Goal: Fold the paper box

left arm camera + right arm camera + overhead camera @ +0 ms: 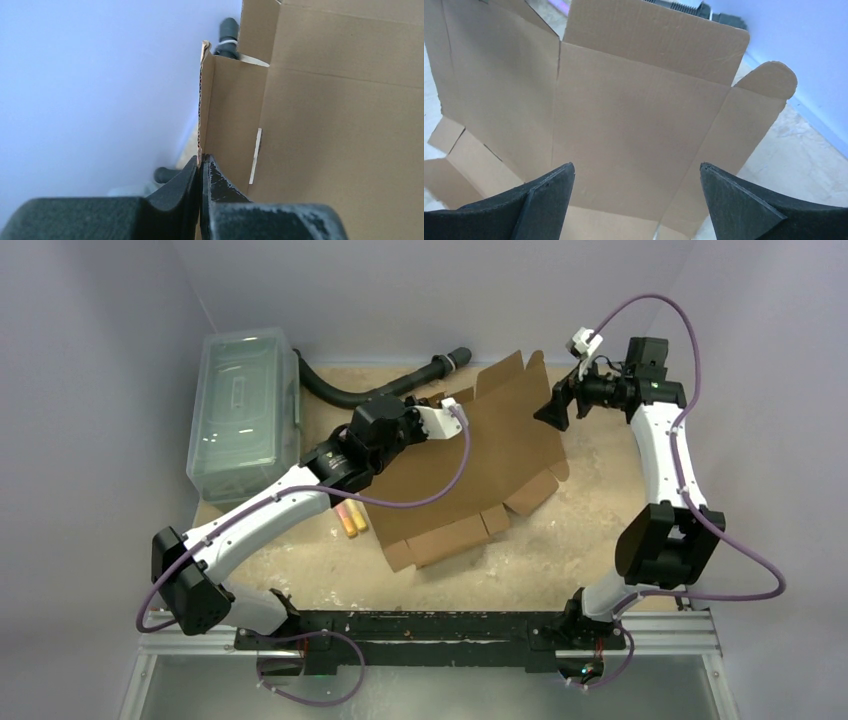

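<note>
The paper box (480,465) is an unfolded brown cardboard sheet with flaps and tabs, lying at the table's middle with its far part raised. My left gripper (445,405) is at the sheet's far left corner. In the left wrist view, the left gripper (201,161) is shut on the edge of an upright flap (227,115). My right gripper (553,410) hovers at the sheet's far right edge. The right wrist view shows the right gripper (636,170) wide open, nothing between its fingers, facing the raised panel (634,115) and a rounded tab (769,80).
A clear plastic lidded bin (243,410) stands at the back left. A black hose (370,390) runs along the back wall behind the cardboard. Two small yellow-orange pieces (350,522) lie beside the left arm. Walls close in on three sides.
</note>
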Controlling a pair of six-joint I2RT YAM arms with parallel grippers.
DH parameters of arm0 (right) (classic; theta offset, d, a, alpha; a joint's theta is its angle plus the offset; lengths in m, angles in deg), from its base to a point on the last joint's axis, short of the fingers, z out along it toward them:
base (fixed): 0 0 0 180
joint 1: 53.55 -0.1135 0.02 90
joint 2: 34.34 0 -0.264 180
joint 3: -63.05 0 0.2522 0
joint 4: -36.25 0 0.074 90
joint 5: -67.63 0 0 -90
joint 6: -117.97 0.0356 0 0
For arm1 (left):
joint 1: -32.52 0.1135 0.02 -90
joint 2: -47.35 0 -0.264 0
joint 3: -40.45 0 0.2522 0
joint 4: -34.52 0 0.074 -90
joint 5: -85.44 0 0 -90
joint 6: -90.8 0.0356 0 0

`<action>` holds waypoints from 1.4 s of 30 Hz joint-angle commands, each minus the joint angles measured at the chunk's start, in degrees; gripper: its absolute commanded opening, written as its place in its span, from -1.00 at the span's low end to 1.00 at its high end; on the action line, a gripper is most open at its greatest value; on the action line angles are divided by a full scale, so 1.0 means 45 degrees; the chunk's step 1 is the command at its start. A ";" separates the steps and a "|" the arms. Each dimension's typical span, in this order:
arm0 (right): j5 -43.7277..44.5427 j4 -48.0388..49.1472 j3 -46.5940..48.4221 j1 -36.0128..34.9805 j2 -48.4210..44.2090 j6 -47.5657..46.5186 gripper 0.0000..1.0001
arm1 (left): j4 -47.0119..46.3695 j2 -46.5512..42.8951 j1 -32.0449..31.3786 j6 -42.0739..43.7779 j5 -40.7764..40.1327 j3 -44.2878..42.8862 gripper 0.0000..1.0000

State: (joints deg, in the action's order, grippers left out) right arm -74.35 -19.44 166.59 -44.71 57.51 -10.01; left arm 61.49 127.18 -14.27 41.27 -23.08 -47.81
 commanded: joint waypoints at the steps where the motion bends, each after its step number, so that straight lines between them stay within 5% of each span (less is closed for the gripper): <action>1: -0.0060 0.0248 0.1225 0.0209 -0.0404 0.0105 0.98 | -0.0789 -0.0255 0.0018 0.1937 -0.0434 -0.1138 -1.00; 15: 0.0412 -0.1835 0.3694 0.0223 -0.0568 -0.3009 0.98 | -0.0993 -0.0529 -0.0229 0.3568 0.0592 -0.1682 -1.00; 20: -0.0413 -0.3395 0.5028 0.0151 -0.0331 -0.6164 0.98 | -0.0951 -0.0657 -0.0405 0.4404 0.0686 -0.1916 -1.00; 26: 0.0113 -0.4852 0.7326 -0.1053 0.0847 -0.7387 0.98 | -0.1021 -0.0607 -0.0697 0.5021 0.0835 -0.2302 -1.00; 42: 0.2524 -0.5868 0.7588 -0.2541 0.1512 -1.0048 0.98 | -0.1070 -0.0162 -0.1523 0.6476 0.0601 -0.2653 -1.00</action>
State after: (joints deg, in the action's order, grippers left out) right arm -66.09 -43.90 198.31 -55.79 64.74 -49.87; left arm 59.96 126.85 -20.34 67.08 -20.20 -57.40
